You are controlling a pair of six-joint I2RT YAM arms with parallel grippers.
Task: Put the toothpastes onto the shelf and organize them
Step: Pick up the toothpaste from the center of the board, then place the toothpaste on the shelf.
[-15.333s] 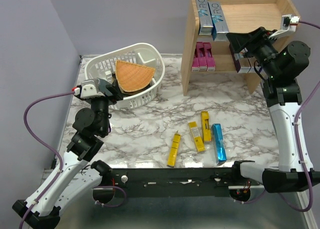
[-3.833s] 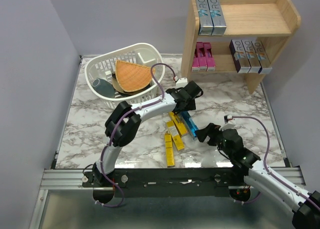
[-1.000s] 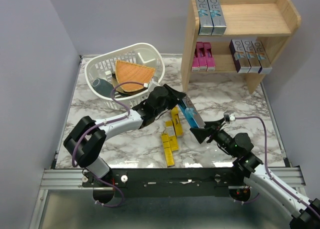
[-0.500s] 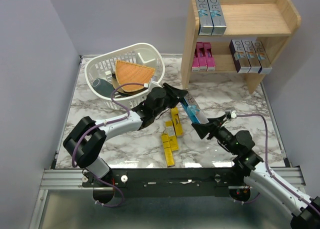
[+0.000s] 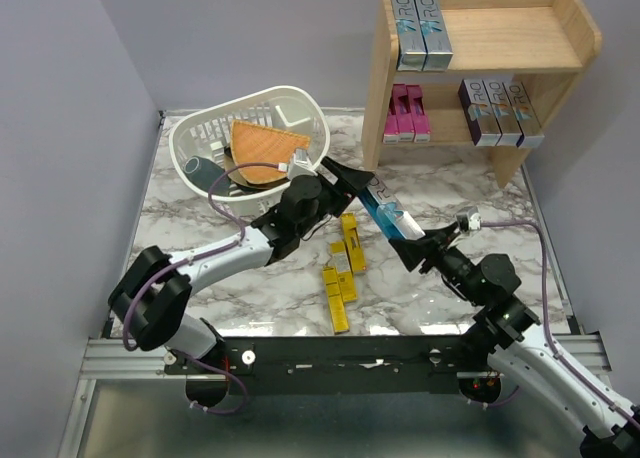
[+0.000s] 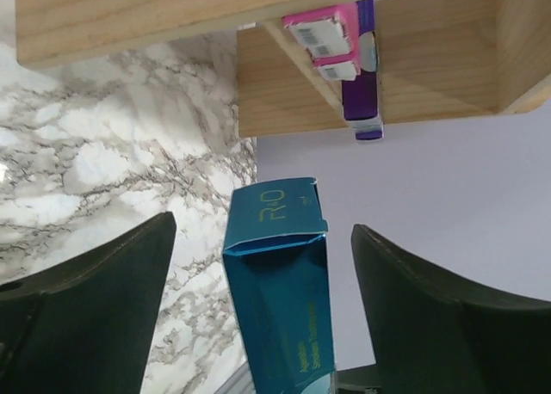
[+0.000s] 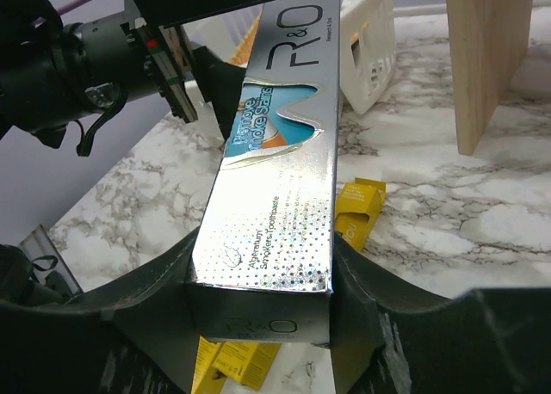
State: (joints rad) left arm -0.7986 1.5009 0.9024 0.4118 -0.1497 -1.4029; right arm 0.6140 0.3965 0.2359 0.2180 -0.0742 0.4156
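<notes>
A blue-silver toothpaste carton (image 5: pixel 385 213) hangs in the air between both grippers. My right gripper (image 5: pixel 415 246) is shut on its lower end, as the right wrist view shows (image 7: pixel 263 273) with the carton (image 7: pixel 275 170) pressed between the fingers. My left gripper (image 5: pixel 350 175) is open around the upper end; in the left wrist view (image 6: pixel 263 226) the carton (image 6: pixel 280 308) stands free of both fingers. Three yellow cartons (image 5: pixel 345 263) lie on the table below. The wooden shelf (image 5: pixel 500 33) holds two blue-silver cartons (image 5: pixel 424 30) on top, with pink cartons (image 5: pixel 407 113) and purple-silver cartons (image 5: pixel 501 110) on the lower tier.
A white slotted basket (image 5: pixel 245 98) with an orange wedge (image 5: pixel 265 150) and grey items stands at the back left, just behind the left arm. The shelf's side panel (image 7: pixel 486 58) is far right in the right wrist view. The marble table ends at a metal rail in front.
The left gripper carried the blue-silver carton up to the right gripper. The right gripper has closed on its lower end, and the left jaws now stand apart from it.
</notes>
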